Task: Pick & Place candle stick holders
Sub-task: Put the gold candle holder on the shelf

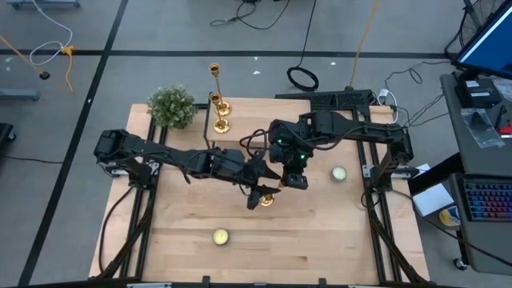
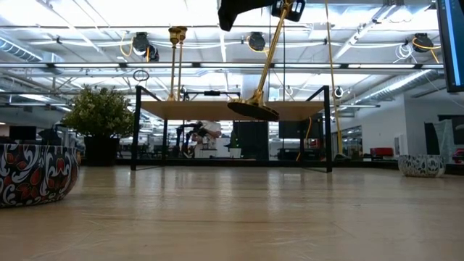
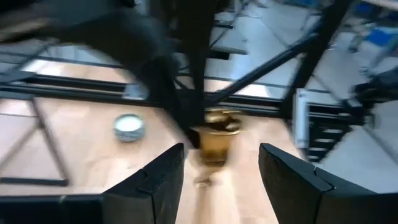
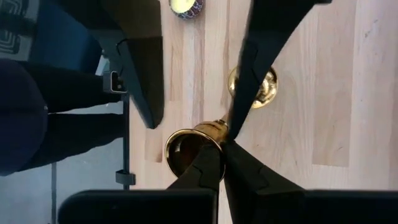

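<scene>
Two gold candlesticks stand upright on their round bases at the table's far side, next to a green plant. A third gold candlestick hangs tilted over the table's middle. My right gripper is shut on its upper end. My left gripper is open beside it, a finger on either side of the candlestick's cup, and I cannot see it touching. In the high view the two grippers meet near the candlestick's cup. My right gripper pinches the candlestick by the rim of its cup, between its two fingertips. The fingers come from above, pointing down. The candlestick hangs tilted below them, its round base lifted clear of the table.
Two short candles in tins sit on the table, one at the right and one near the front edge. A thin black wire frame stands near the two upright candlesticks. Bare wood lies at the front left and right.
</scene>
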You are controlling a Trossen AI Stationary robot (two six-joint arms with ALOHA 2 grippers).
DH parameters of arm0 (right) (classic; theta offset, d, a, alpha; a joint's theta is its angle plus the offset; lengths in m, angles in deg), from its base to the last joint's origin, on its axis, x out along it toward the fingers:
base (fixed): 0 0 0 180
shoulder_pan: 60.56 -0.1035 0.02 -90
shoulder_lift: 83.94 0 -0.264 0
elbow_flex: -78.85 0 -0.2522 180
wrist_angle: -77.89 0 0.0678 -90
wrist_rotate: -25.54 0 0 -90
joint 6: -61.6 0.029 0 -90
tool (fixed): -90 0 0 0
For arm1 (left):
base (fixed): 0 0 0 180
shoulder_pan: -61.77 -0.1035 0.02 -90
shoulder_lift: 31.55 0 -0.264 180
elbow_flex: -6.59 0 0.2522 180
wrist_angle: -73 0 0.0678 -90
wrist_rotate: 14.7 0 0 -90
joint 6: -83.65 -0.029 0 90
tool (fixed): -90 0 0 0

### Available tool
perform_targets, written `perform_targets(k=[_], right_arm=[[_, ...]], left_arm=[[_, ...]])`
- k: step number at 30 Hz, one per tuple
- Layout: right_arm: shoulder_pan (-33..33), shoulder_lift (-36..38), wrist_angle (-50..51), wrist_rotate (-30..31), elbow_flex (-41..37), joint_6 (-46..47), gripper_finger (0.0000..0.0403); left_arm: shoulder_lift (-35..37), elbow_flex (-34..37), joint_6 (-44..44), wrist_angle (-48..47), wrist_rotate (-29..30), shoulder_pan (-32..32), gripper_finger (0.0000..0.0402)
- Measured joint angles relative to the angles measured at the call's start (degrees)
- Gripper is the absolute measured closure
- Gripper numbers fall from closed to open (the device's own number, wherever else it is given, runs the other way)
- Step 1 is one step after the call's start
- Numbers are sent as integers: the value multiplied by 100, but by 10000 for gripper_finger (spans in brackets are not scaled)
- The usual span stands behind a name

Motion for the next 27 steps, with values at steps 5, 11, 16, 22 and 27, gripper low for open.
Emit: perform_targets(k=[5, 11, 16, 22, 27], right_arm=[[-93, 3, 69, -181, 22, 52, 403], [-147, 7, 34, -112, 22, 141, 403], [-155, 7, 118, -67, 20, 134, 403], [-151, 7, 335, -52, 13, 146, 403], [-151, 7, 246, -50, 11, 144, 403]], left_arm=[[-16, 7, -135, -32, 428, -57, 192], [-15, 11, 155, 51, 133, -77, 192], [-13, 11, 313, -90, -378, -83, 192], [-13, 11, 438, -197, -676, -80, 192], [-11, 11, 370, 220, -694, -75, 192]])
